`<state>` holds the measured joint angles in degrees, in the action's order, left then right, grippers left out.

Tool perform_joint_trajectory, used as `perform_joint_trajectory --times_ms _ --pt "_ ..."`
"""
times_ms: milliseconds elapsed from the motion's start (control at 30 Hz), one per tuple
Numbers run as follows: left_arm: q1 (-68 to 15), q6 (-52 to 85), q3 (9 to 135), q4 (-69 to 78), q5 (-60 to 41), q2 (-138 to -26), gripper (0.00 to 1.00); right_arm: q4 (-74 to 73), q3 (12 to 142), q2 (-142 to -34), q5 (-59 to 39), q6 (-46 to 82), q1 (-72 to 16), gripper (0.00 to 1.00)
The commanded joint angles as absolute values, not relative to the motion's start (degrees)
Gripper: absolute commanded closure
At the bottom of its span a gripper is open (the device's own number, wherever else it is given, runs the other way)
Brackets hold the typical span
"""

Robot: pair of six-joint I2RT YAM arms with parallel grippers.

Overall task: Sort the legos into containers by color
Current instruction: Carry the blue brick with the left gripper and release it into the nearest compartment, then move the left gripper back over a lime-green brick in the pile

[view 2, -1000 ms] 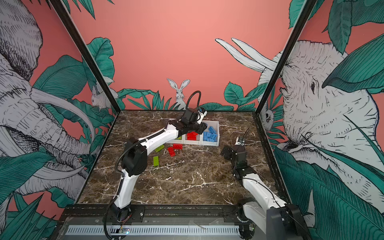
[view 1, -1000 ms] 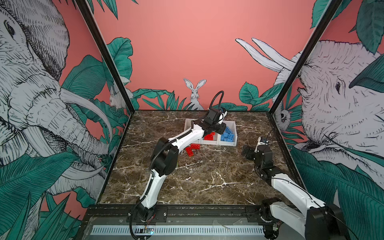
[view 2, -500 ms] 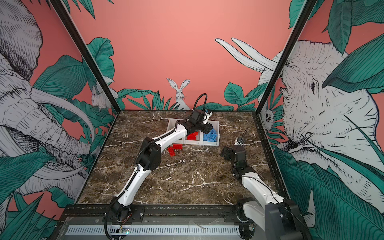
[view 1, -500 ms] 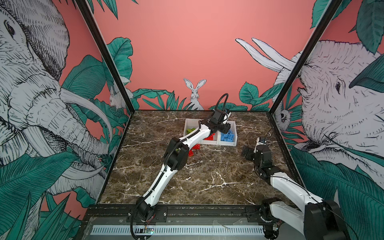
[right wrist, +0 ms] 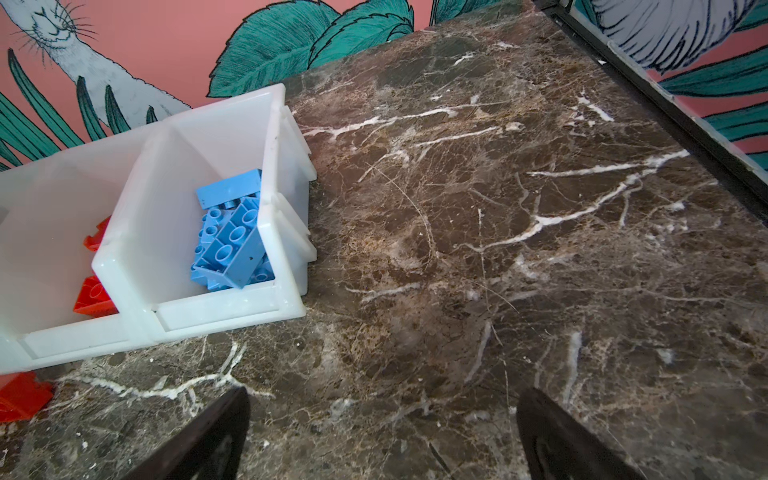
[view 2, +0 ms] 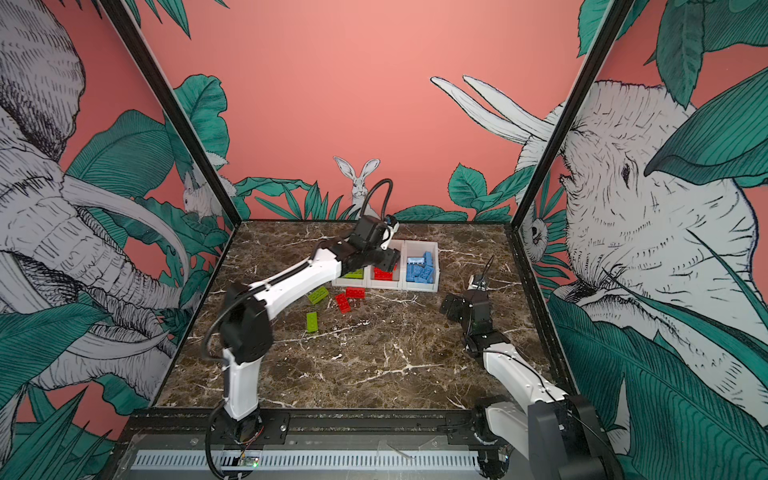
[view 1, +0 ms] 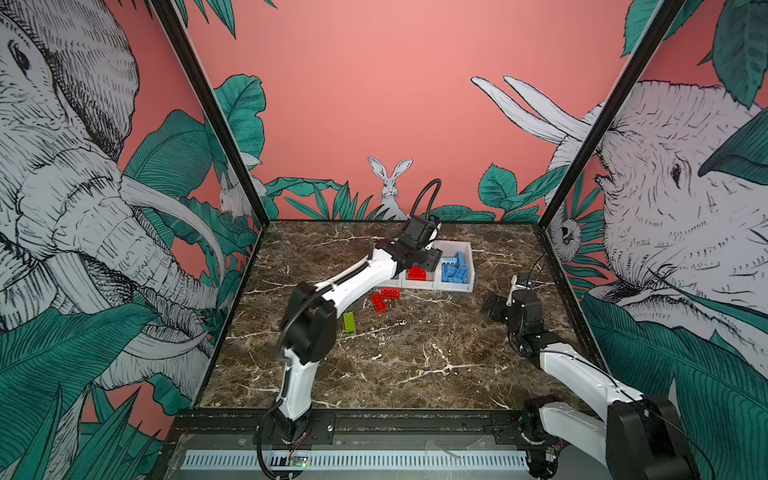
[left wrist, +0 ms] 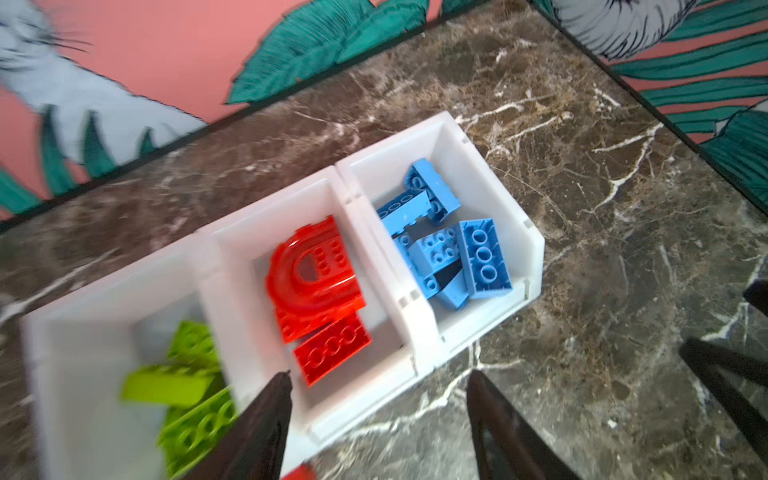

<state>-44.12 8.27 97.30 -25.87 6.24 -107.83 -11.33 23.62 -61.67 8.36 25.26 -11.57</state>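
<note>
The three joined white containers (view 1: 469, 248) (view 2: 435, 287) (left wrist: 535, 245) stand at the back of the table. In the left wrist view lime legos (left wrist: 189, 395) fill one end bin. The middle bin holds a red arch (left wrist: 311, 270) and a red brick (left wrist: 332, 349), and the other end bin holds blue bricks (left wrist: 451, 245) (right wrist: 230, 237). My left gripper (view 1: 427, 261) (view 2: 385, 261) (left wrist: 378, 386) hangs open and empty over the middle bin's front wall. Two red bricks (view 1: 384, 297) (view 2: 349, 297) and two lime bricks (view 2: 312, 322) (view 2: 318, 296) lie loose in front of the bins. My right gripper (view 1: 494, 306) (view 2: 451, 307) (right wrist: 382, 399) is open over bare marble.
The brown marble table (view 1: 415, 365) is boxed in by black frame posts and painted walls. My left arm's elbow (view 1: 309, 324) stands over the table's left-middle, close to the lime brick (view 1: 349, 322). A black rail (view 1: 374, 419) runs along the front edge.
My left gripper has opened above the blue bin, then moved left to the middle bin. Its arm stretched forward, then the elbow drew back toward the front. The right arm has barely moved.
</note>
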Motion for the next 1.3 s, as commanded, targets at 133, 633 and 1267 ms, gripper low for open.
perform_joint_trajectory --times_ms 133,633,1267 --pt "-43.7 17.2 68.7 -34.4 21.8 -81.1 0.3 -11.5 23.4 -58.8 9.1 25.0 -11.1 0.02" --pt "-35.3 30.0 39.6 -28.4 21.2 -64.9 0.28 -9.6 25.4 -55.1 4.6 31.1 -11.1 0.02" --pt "-34.3 30.3 38.7 -18.4 15.0 -81.3 0.3 -11.9 25.1 -59.1 4.6 31.4 -11.2 0.02"
